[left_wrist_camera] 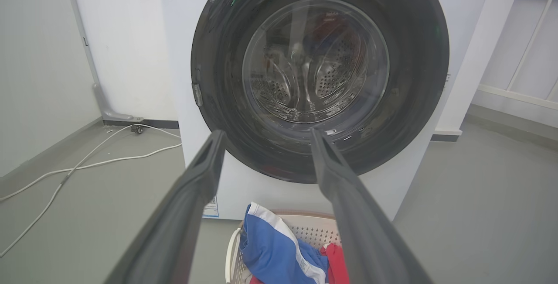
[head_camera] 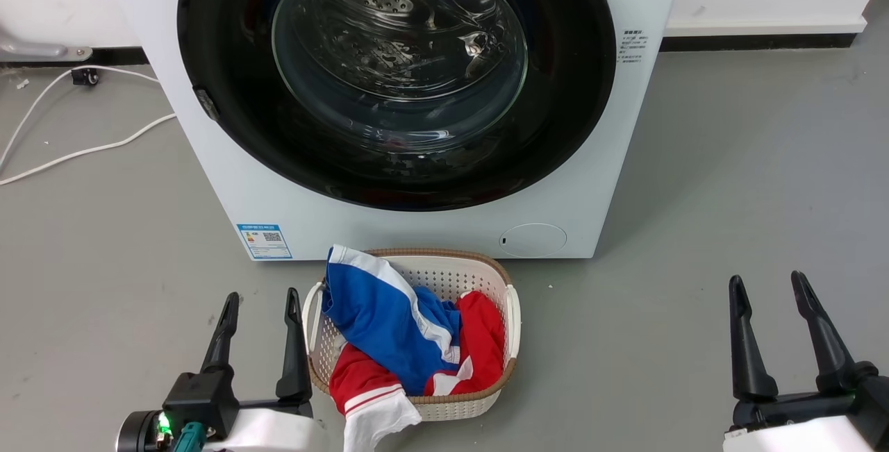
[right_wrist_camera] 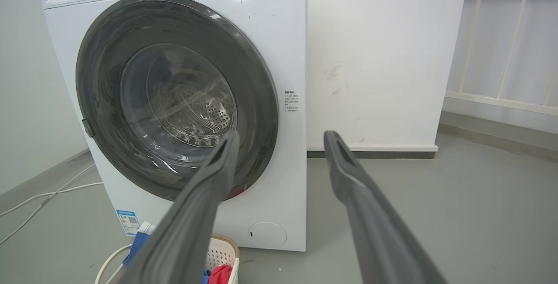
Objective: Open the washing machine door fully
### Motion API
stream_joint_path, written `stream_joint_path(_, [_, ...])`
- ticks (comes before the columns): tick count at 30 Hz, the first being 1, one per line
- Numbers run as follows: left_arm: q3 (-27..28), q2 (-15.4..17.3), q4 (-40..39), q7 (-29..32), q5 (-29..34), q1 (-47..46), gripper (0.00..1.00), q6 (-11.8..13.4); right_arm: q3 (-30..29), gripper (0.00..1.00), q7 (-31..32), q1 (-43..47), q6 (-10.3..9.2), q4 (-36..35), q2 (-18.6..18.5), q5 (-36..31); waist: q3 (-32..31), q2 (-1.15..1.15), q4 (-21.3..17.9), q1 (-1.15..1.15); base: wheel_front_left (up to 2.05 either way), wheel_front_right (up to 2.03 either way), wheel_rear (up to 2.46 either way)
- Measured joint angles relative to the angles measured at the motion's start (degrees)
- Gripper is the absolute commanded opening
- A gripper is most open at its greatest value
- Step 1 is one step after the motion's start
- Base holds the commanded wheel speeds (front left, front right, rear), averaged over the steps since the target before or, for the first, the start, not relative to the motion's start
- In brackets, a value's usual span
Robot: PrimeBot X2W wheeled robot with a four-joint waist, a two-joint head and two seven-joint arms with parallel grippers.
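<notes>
**Door lying shut, a basket sitting in front of the machine**

In the head view, a laundry basket (head_camera: 512, 313) is sitting on the grey floor (head_camera: 729, 195) at 6 o'clock from the washing machine (head_camera: 417, 230), just before its front. A blue garment (head_camera: 389, 320) and a red garment (head_camera: 483, 341) are filling the basket and hanging over its near rim. A white cable (head_camera: 83, 150) is curling over the floor at 9 o'clock.

The washing machine door (head_camera: 397, 67) is lying flat against the machine front at 12 o'clock, and the upper edge of the view is cutting off its top. Reflections are crossing the glass, but the drum (left_wrist_camera: 331, 79) behind it can still be made out.

The door is a glossy black ring around a clear bulging window, with a small latch (head_camera: 206, 103) at its 9 o'clock edge. The basket is pale perforated plastic with a brown woven rim. A blue sticker (head_camera: 264, 240) and a round flap (head_camera: 533, 239) are showing low on the white front.

The left gripper (head_camera: 262, 296) at 7 o'clock and the right gripper (head_camera: 765, 278) at 4 o'clock are both keeping their dark tapered fingers spread, holding nothing, well apart from the door.
</notes>
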Motion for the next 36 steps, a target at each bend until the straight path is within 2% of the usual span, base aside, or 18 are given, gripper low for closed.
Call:
stream_joint_path(14, [2.33, -1.58, 0.98, -1.31, 5.06, 1.18, 1.00, -1.74, -0.12, 1.00, -1.42, 1.27, 0.08, 0.74, -0.01, -0.59, -0.10, 0.00, 0.02, 0.00, 0.00, 0.00, 0.00])
stream_joint_path(20, [2.92, -1.85, 1.68, -1.45, 5.09, 1.33, 1.00, -2.24, 0.03, 1.00, -1.49, 1.70, 0.08, 2.16, -0.02, 0.90, -0.09, 0.00, 0.12, 0.00, 0.00, 0.00, 0.00])
stream_joint_path(36, [2.83, -1.99, 3.20, -1.45, 5.53, 1.45, 1.00, -1.26, 0.77, 1.00, -1.49, 2.03, 0.08, 4.15, -0.03, 1.57, -0.17, 0.00, 0.23, 0.00, 0.00, 0.00, 0.00])
